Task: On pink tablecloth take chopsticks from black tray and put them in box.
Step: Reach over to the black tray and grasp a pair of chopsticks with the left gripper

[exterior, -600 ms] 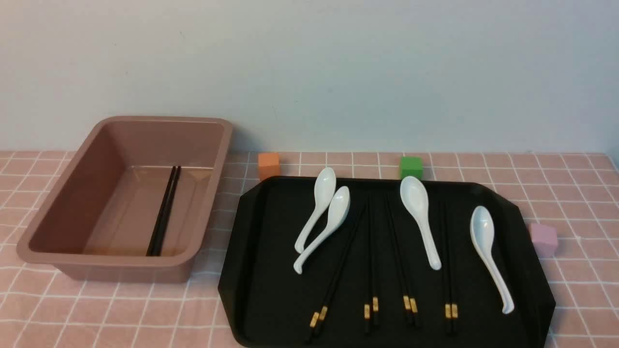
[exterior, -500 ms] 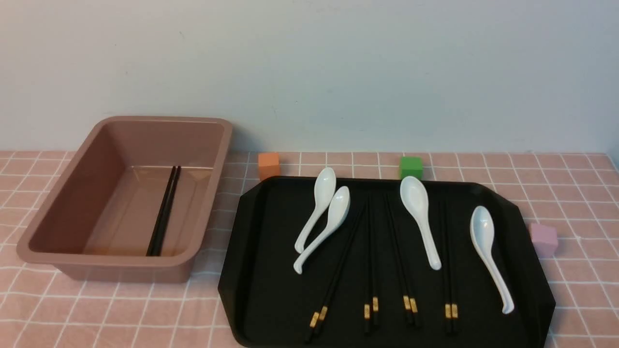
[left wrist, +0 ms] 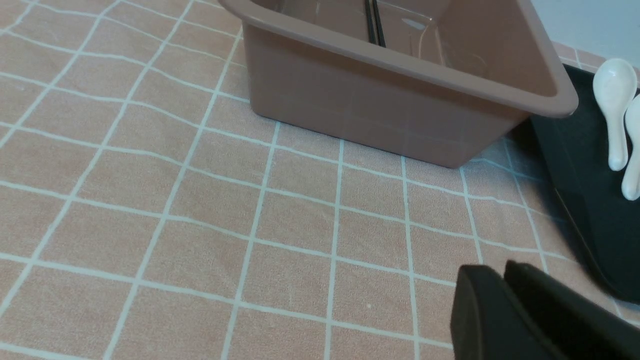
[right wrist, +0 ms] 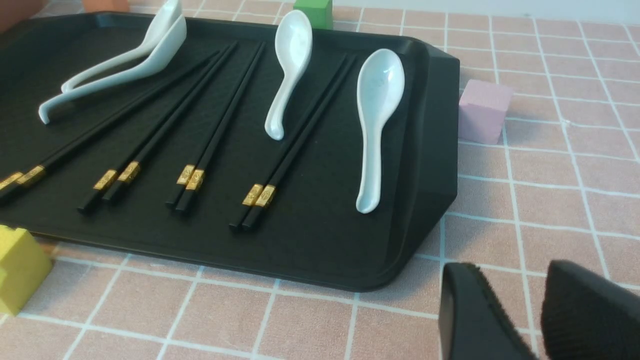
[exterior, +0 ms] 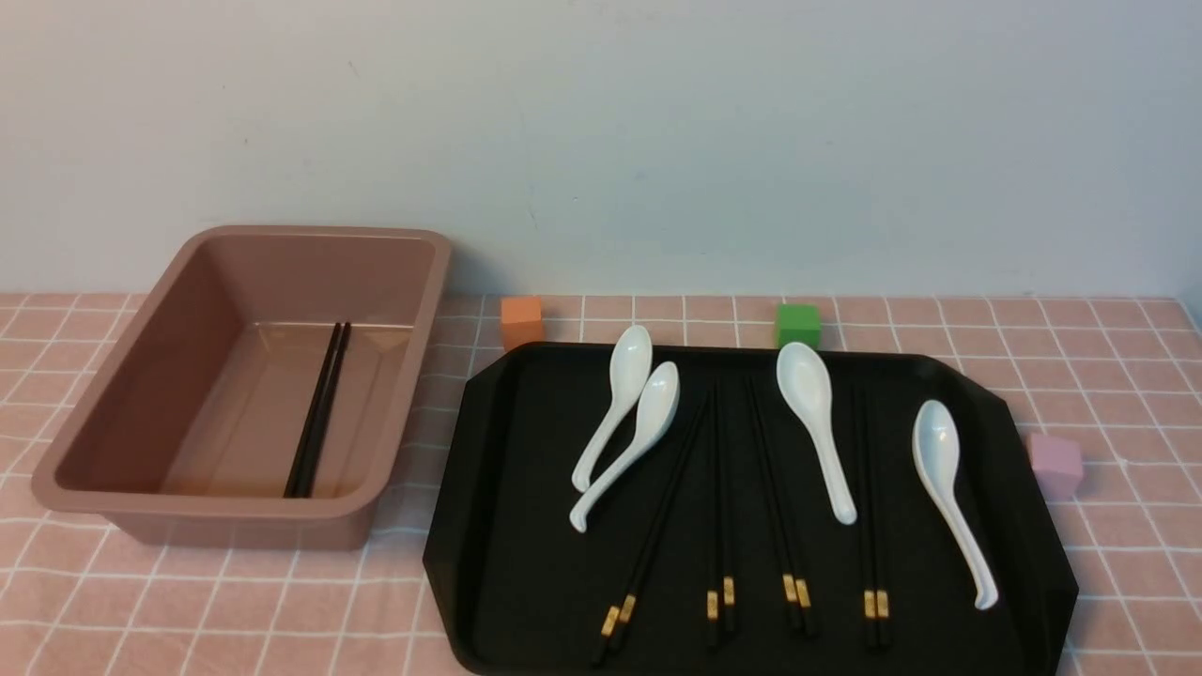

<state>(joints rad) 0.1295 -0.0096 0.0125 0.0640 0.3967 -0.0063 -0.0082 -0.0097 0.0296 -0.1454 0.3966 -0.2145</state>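
Several pairs of black chopsticks (exterior: 718,507) with gold bands lie side by side on the black tray (exterior: 526,488), on the pink tablecloth (exterior: 235,610). One more pair (exterior: 319,413) lies inside the box (exterior: 310,231), left of the tray. Neither gripper shows in the front view. In the left wrist view my left gripper (left wrist: 497,270) is shut and empty over the cloth, near the box (left wrist: 380,110) and the tray's corner (left wrist: 590,200). In the right wrist view my right gripper (right wrist: 515,270) is open and empty over the cloth, off the tray's near right corner (right wrist: 320,235), short of the chopsticks (right wrist: 300,135).
Several white spoons (exterior: 817,422) lie among the chopsticks on the tray. Small cubes stand around the tray: orange (exterior: 522,322) and green (exterior: 798,325) behind it, pink (exterior: 1056,462) at its right, yellow (right wrist: 17,267) at its near edge. A pale wall closes the back.
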